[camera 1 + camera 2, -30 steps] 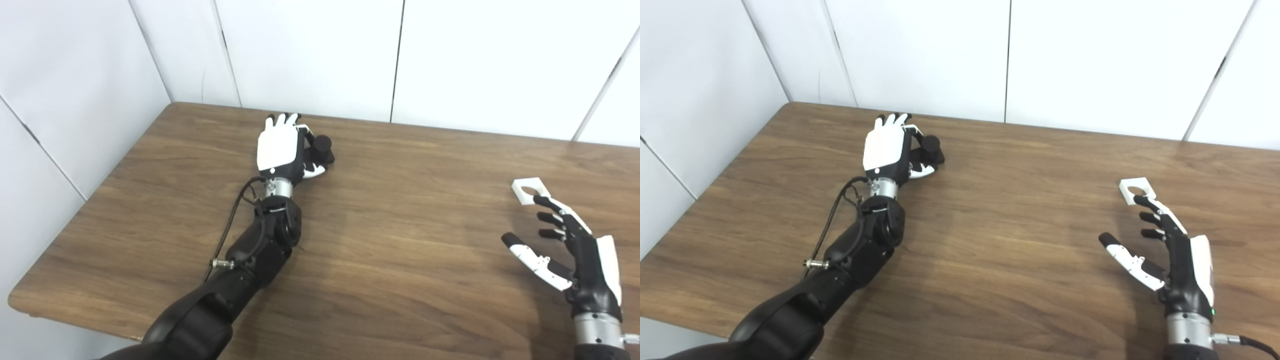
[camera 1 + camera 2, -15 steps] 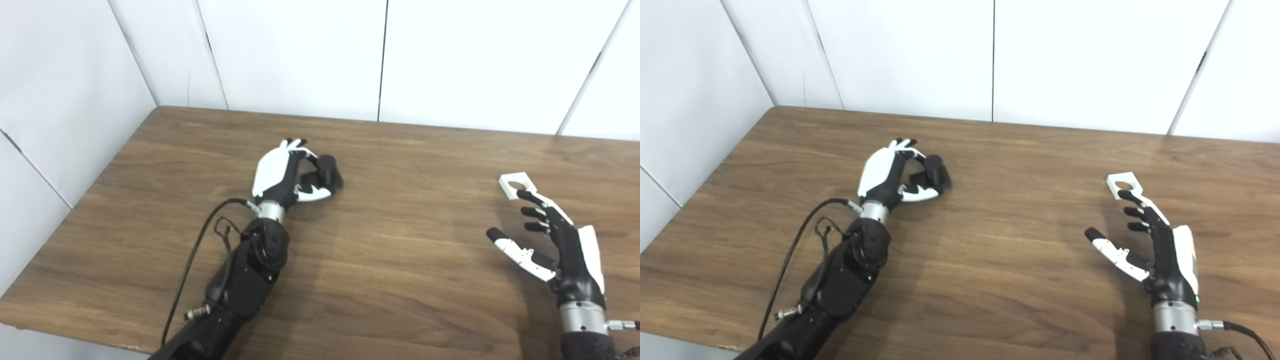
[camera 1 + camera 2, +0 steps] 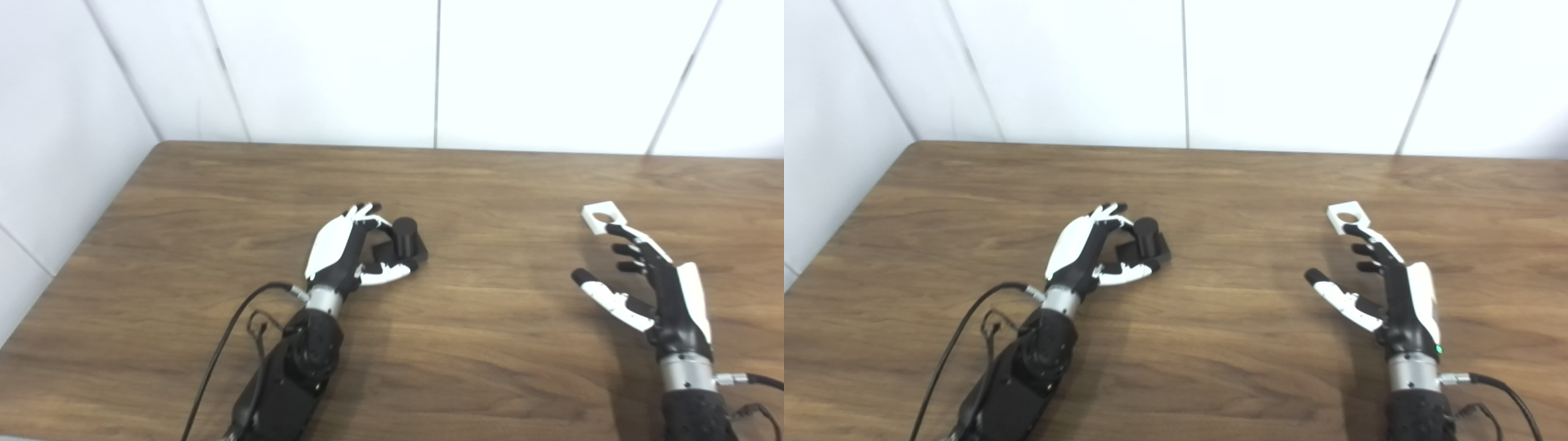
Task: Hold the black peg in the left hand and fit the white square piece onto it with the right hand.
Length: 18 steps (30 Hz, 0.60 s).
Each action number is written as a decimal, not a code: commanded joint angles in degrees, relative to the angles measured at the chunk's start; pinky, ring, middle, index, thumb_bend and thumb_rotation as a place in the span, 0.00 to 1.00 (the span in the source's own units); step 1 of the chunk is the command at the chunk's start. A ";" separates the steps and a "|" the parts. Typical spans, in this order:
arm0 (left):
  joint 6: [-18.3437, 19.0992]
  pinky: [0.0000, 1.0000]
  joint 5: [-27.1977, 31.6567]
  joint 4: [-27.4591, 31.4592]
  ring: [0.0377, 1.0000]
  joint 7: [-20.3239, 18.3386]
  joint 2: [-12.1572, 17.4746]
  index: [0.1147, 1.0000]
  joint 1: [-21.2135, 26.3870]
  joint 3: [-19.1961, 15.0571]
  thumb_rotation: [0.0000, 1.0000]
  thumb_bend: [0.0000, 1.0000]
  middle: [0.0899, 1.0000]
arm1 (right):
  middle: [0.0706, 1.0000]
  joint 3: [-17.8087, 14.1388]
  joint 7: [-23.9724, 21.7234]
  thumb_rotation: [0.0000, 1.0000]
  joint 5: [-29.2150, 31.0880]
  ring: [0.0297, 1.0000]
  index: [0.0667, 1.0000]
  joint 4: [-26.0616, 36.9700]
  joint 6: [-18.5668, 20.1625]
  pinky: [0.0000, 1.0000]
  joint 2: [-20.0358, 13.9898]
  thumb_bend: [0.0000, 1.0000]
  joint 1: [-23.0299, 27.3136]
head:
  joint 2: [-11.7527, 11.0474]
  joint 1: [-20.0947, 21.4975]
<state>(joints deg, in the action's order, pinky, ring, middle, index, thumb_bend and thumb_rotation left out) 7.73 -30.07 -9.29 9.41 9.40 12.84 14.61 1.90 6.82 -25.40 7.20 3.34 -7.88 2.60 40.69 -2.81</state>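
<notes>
The black peg, a short cylinder on a square base, sits left of the table's middle, low over the wood or on it. My left hand is shut on it: the fingers curl over to the cylinder's top and the thumb presses the base's near edge. The white square piece, with a round hole, lies flat on the table at the right. My right hand is open just before it, fingers spread and thumb out to the left. Its longest fingertip reaches the piece's near edge.
The brown wooden table ends at white wall panels at the back and left. A black cable loops beside my left forearm. Another cable leaves my right wrist at the lower right.
The camera has swung, shifting the whole picture. My left hand has drawn the black peg back from the far side of the table toward me. The right hand keeps its open pose by the white piece.
</notes>
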 commanded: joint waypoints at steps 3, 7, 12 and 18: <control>0.27 1.00 0.17 3.12 1.00 -2.93 -1.29 0.52 -2.99 1.77 0.44 0.86 0.97 | 0.85 0.01 0.50 0.49 -0.69 0.79 0.78 2.53 -0.07 0.72 0.52 0.72 1.83 | 0.30 0.54; 0.54 1.00 -0.49 4.24 1.00 -3.80 -2.22 0.53 -4.51 3.24 0.43 0.85 0.97 | 0.86 0.02 0.03 0.48 -0.80 0.81 0.79 2.88 0.10 0.74 0.39 0.71 1.96 | 0.52 0.61; -1.48 1.00 -1.00 4.03 1.00 -3.77 -3.10 0.53 -5.66 4.61 0.44 0.84 0.98 | 0.85 -0.09 -0.08 0.47 -0.75 0.81 0.78 3.29 0.56 0.75 0.53 0.72 2.01 | 0.79 0.95; -2.24 1.00 -1.83 3.57 1.00 -3.11 -4.45 0.52 -6.62 6.02 0.43 0.87 0.98 | 0.85 0.02 0.33 0.48 -1.24 0.80 0.78 3.26 0.25 0.72 0.49 0.72 1.85 | 1.23 1.80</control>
<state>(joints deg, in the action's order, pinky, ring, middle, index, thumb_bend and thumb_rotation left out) 6.41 -31.79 -4.51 7.41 7.25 8.69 18.47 1.92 6.56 -26.29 8.13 4.49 -7.41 2.70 41.92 -0.97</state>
